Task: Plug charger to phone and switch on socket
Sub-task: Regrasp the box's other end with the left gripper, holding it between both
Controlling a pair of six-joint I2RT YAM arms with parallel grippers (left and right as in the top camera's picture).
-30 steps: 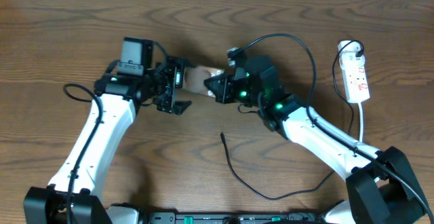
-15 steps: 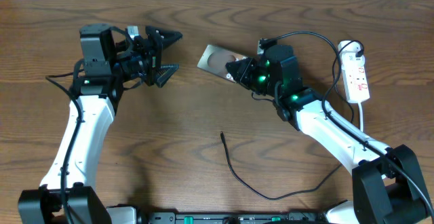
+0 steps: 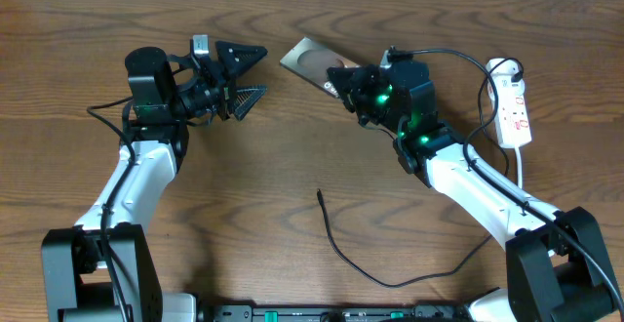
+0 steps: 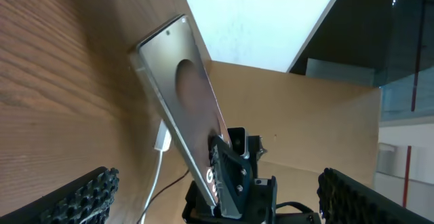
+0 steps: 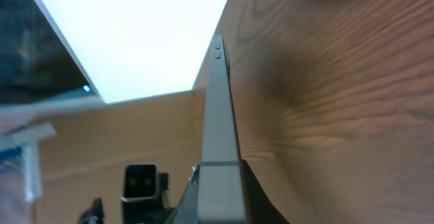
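Note:
The phone, a flat brownish-grey slab, is held tilted above the table at the far centre, with my right gripper shut on its lower end. The right wrist view shows its thin edge running up from between the jaws. In the left wrist view its back faces me. My left gripper stands open and empty to the phone's left, its fingers wide apart. The charger lies loose on the table in front, plug tip free. The socket lies at the far right.
The socket's white cord runs toward the front beside my right arm. A thick black robot cable loops over the right wrist. The charger curls back to the right near the table's front edge.
The left gripper has drawn away from the phone to the left and stays open. The right gripper has carried the phone to the right and toward the far edge.

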